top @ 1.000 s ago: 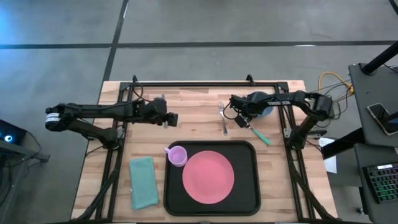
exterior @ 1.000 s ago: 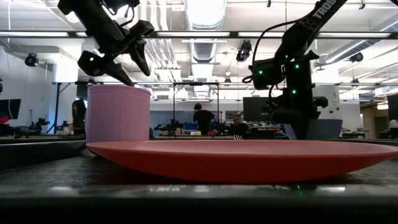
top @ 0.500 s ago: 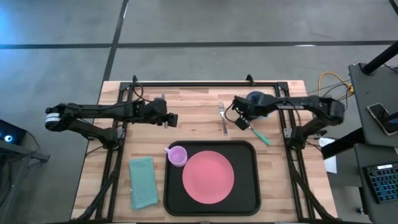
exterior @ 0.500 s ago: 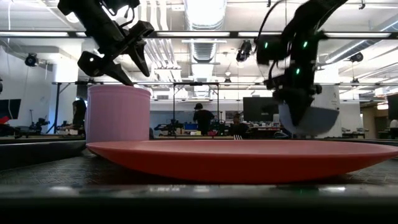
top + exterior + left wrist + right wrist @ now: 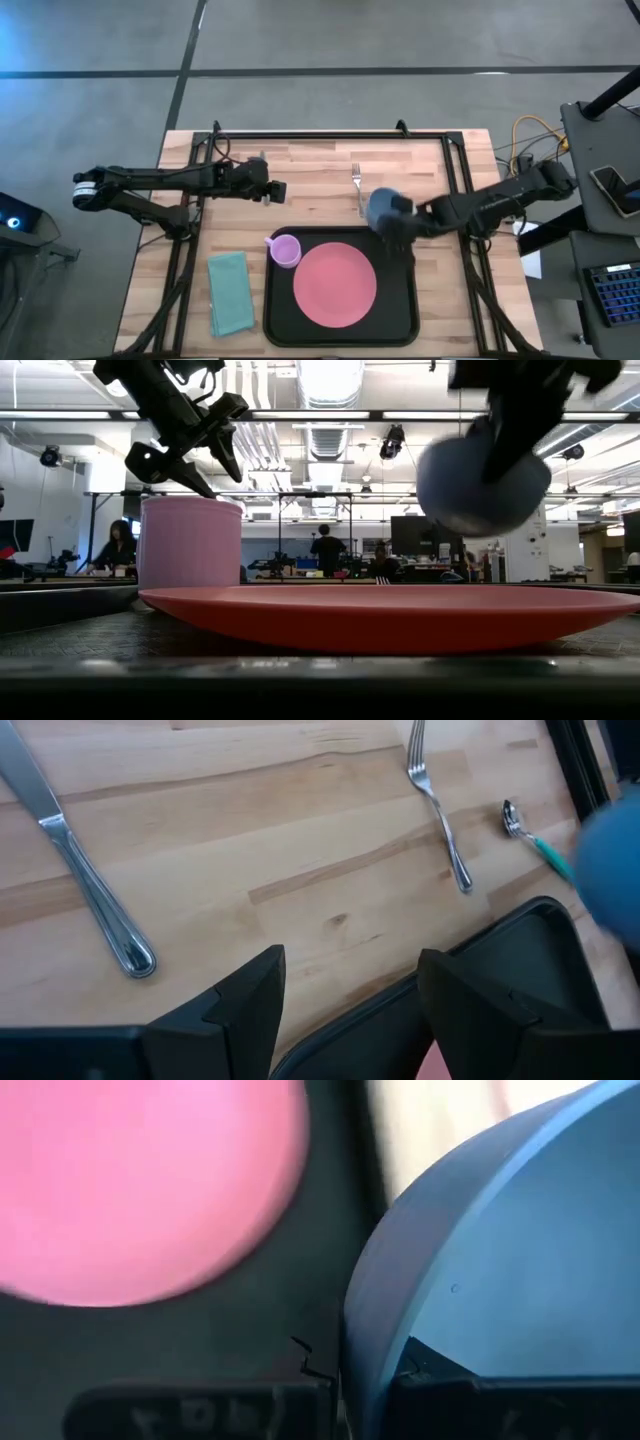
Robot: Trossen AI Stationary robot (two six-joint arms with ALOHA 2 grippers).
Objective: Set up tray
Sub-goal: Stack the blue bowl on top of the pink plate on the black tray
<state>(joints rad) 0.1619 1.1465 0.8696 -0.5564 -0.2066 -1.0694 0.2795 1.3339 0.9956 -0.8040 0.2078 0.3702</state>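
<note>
Above the far right corner of the big black tray with the low rim [image 5: 405, 300], the right end effector [image 5: 402, 222] carries a round blue-grey bowl [image 5: 384, 208]. Its fingers are closed on the bowl's rim, as the right wrist view shows. The tray lies on the wooden worktop [image 5: 310, 165] near its front edge. A flat round pink plate [image 5: 335, 284] sits in the middle of the tray, and a small pink cup [image 5: 286, 250] stands at the tray's far left corner.

I think the job now is to put the bowl down on the tray. To do it well, the arm should slow down, keep the bowl level, and pick the bare black spot beside the plate. The bowl should not land on the plate's edge or on the tray's rim, or it may tip. It should let go only when the bowl rests flat.

The left end effector [image 5: 268, 190] waits over the worktop, open and holding nothing.

A silver fork [image 5: 358, 188], a silver knife [image 5: 80, 865] and a spoon with a green handle [image 5: 535, 840] lie on the wood. A folded teal napkin [image 5: 230, 292] lies left of the tray.
</note>
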